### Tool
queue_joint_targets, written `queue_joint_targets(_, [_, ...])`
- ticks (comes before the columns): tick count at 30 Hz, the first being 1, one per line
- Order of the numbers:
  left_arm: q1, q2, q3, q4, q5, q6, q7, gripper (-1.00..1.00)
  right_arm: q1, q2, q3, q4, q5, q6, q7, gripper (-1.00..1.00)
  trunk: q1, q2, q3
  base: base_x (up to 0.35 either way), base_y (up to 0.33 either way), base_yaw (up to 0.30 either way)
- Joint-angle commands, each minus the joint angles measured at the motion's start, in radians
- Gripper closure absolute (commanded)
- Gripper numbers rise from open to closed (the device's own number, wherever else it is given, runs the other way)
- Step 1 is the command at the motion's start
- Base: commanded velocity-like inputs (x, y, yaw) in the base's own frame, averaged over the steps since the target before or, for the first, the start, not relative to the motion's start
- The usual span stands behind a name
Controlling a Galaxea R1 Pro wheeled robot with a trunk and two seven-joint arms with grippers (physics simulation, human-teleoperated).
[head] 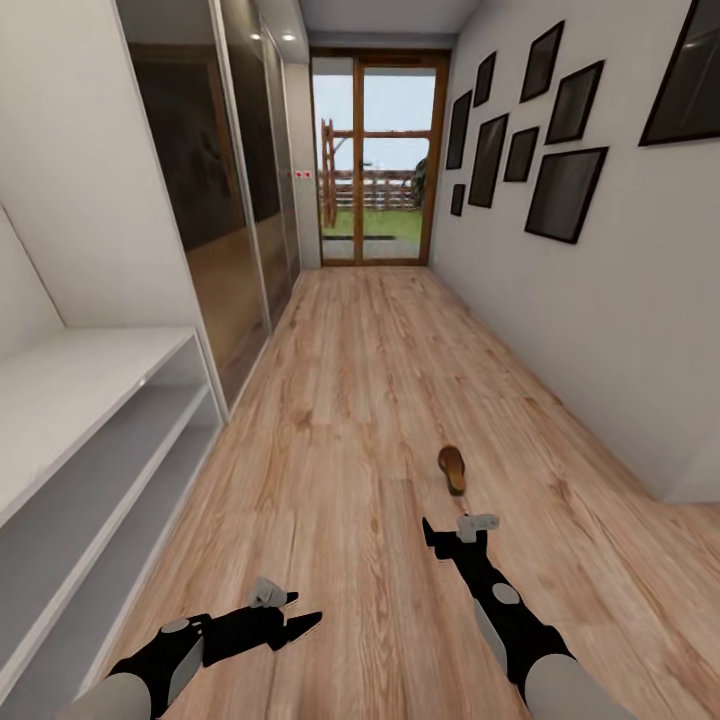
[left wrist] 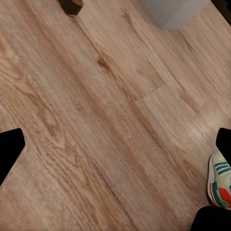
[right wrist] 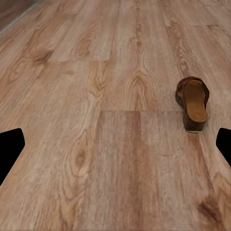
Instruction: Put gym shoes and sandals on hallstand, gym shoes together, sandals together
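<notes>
One dark brown sandal (head: 452, 468) lies on the corridor floor (head: 360, 400), just ahead of my right gripper (head: 452, 528), which hovers open and empty. In the right wrist view the sandal (right wrist: 192, 103) rests sole-down, beyond the spread fingers (right wrist: 10, 148). My left gripper (head: 298, 612) is open and empty low over the planks. Its wrist view catches a white gym shoe (left wrist: 220, 182) with green and red-orange marks at the frame edge, and a bit of the sandal (left wrist: 71, 5). The hallstand (head: 90, 400), pale grey-white with open shelf rows, runs along the left wall.
Mirrored wardrobe doors (head: 235, 200) line the left wall past the rack. A glass door (head: 375, 160) closes the far end. The right wall carries dark picture frames (head: 565, 190) and juts out at a corner (head: 690, 480), whose base (left wrist: 175, 12) appears in the left wrist view.
</notes>
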Motion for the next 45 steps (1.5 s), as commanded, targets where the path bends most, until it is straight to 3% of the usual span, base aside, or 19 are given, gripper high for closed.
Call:
queue_joint_targets(1, [-0.001, 0.000, 0.007, 0.000, -0.010, -0.010, -0.002, -1.00, -0.001, 0.001, -0.008, 0.000, 0.010, -0.003, 0.006, -1.00, 0.000, 0.000, -0.001, 0.344, 0.000, 0.000])
queue_joint_targets(45, [-0.001, -0.001, 0.007, 0.000, -0.010, -0.010, -0.002, -1.00, -0.001, 0.001, -0.009, -0.001, 0.006, -0.003, 0.007, -1.00, 0.000, 0.000, -0.001, 0.344, 0.000, 0.000])
